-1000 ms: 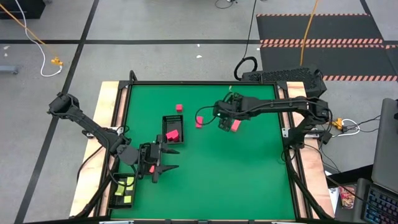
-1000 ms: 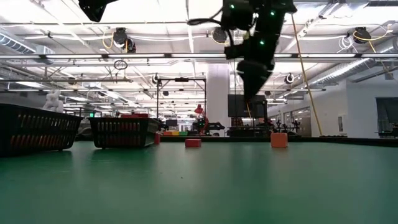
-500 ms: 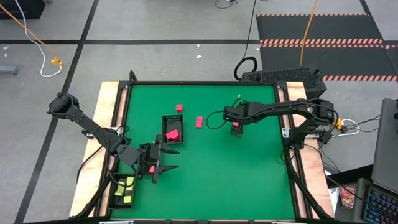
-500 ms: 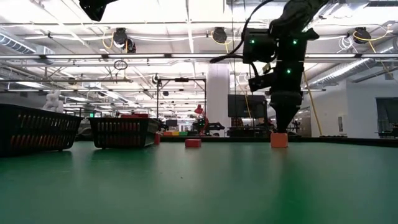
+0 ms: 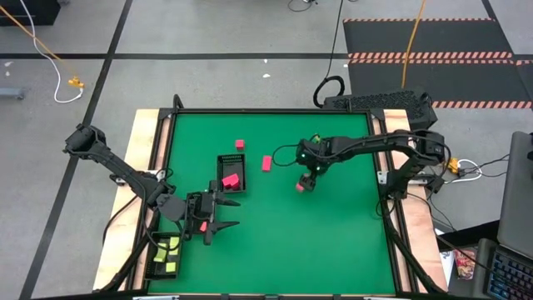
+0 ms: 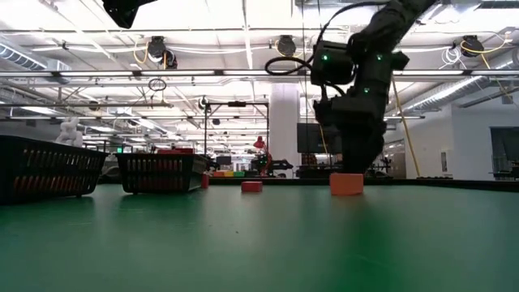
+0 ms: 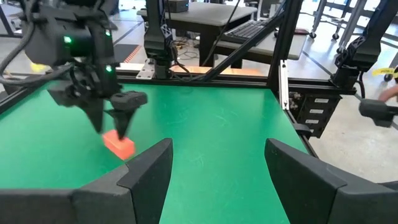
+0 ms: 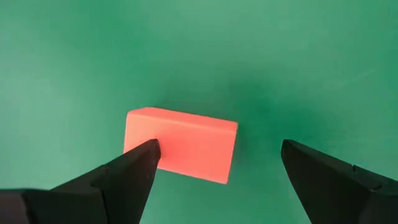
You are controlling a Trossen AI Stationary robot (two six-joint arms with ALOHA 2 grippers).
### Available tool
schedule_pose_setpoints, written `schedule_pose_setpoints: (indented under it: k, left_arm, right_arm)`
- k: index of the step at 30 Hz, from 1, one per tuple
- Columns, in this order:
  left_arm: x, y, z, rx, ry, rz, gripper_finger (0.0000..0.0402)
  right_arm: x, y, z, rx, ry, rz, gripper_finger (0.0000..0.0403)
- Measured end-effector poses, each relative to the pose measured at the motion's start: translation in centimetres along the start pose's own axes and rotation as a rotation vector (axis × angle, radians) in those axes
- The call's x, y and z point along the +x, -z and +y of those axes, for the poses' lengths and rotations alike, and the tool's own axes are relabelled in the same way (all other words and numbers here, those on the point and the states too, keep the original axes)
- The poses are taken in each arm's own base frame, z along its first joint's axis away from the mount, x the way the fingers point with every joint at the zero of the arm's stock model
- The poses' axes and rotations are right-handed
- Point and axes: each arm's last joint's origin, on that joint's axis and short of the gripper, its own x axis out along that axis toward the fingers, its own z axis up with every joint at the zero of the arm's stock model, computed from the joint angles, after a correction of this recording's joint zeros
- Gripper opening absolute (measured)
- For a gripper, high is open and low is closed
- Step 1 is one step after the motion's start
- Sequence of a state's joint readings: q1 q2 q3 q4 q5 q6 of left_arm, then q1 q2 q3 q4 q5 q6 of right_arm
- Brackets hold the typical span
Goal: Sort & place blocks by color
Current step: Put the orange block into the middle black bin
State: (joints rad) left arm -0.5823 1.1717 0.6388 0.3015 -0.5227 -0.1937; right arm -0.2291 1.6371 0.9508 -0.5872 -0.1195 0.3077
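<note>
right wrist view: right gripper (image 8: 214, 165) jaws wide, straddling salmon block (image 8: 180, 144).

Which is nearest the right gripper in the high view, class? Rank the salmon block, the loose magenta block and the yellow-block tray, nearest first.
From the right gripper:
1. Salmon block, directly under it.
2. Loose magenta block, mid-table toward the left arm.
3. Yellow-block tray, near left corner.

In the high view, the right tool (image 5: 303, 184) covers most of the salmon block (image 5: 301, 187) at frame centre; only a sliver shows. The pieces in the tray (image 5: 155, 265) at lower left are a few yellow blocks. In the right wrist view, both fingers (image 8: 124, 177) run off the bottom edge, one overlapping the block's corner.
</note>
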Motion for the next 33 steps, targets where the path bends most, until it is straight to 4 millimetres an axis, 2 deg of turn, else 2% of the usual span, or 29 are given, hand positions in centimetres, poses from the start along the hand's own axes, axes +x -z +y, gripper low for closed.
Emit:
schedule_pose_setpoints:
  k: [5,9,15,18,23,28,33]
  left_arm:
    - [0.0,0.0,0.0,0.000,0.000,0.000,0.0255]
    - [0.0,0.0,0.0,0.000,0.000,0.001,0.0255]
    - [0.0,0.1,0.0,0.003,-0.002,0.007,0.0255]
    - [0.0,0.1,0.0,0.004,-0.003,0.007,0.0255]
    - [0.0,0.1,0.0,0.007,-0.003,0.005,0.0255]
    - [0.0,0.0,0.1,0.008,-0.006,0.004,0.0255]
    - [0.1,0.0,0.1,0.008,-0.008,0.003,0.0255]
  right_arm:
    - [-0.5,-0.3,0.5,0.065,-0.087,-0.046,0.0336]
    - [-2.0,-0.3,0.5,0.008,-0.065,-0.119,0.0336]
    - [-5.6,0.4,1.6,-0.307,-0.067,-0.267,0.0336]
    - [-6.4,1.0,2.6,-0.542,-0.060,-0.301,0.0336]
    - [-6.1,1.8,4.4,-0.856,-0.051,-0.294,0.0336]
    - [-4.2,2.0,5.7,-0.980,0.017,-0.245,0.0323]
    - [-1.7,1.9,6.2,-1.031,0.024,-0.165,0.0307]
